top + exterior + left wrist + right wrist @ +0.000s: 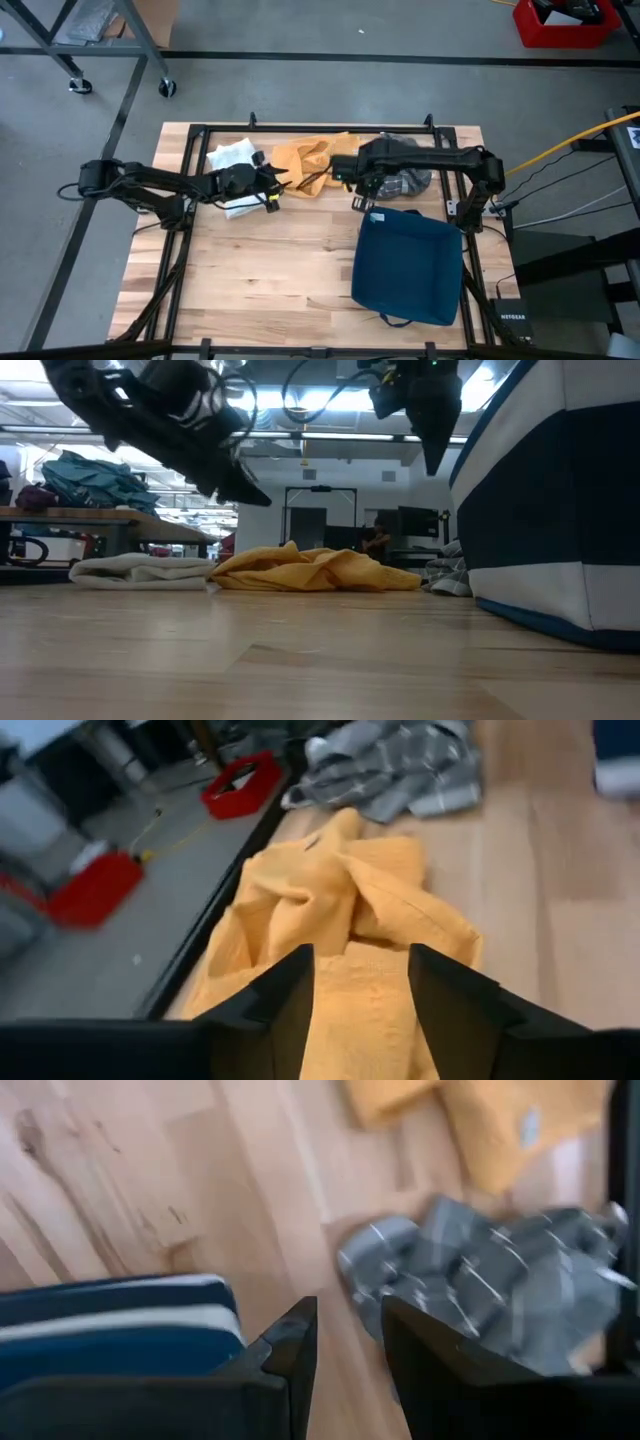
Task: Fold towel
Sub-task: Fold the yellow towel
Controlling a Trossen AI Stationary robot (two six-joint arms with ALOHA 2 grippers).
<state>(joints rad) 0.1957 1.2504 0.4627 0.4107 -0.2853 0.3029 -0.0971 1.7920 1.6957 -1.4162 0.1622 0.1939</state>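
On the left of the table (250, 290) lies a white towel (228, 160), folded flat. The left gripper (270, 185) hangs just beside it, well above the left edge of the yellow towel (310, 160). In the left wrist view its fingers (280, 1005) stand apart with the cloth showing between them and nothing pinched: released, not grasping.

The yellow towel sits crumpled at the table's back middle, between the white towel and a grey cloth (405, 175). It is bunched with ridges and a raised peak, so no clean corner or hem shows. Its long axis runs roughly left to right along the back edge, and a narrower lobe points toward the grey cloth.

The step in hand looks like taking hold of the yellow towel to spread it. To do that well, the left gripper should likely come down on a single outer edge, not the thick middle fold, so only one layer lifts. Then draw it out toward open table for flattening.

The right gripper (358, 195) hovers above the table between the grey cloth and a blue bag (410, 265). Its fingers (290, 1350) stand partly apart, holding nothing.
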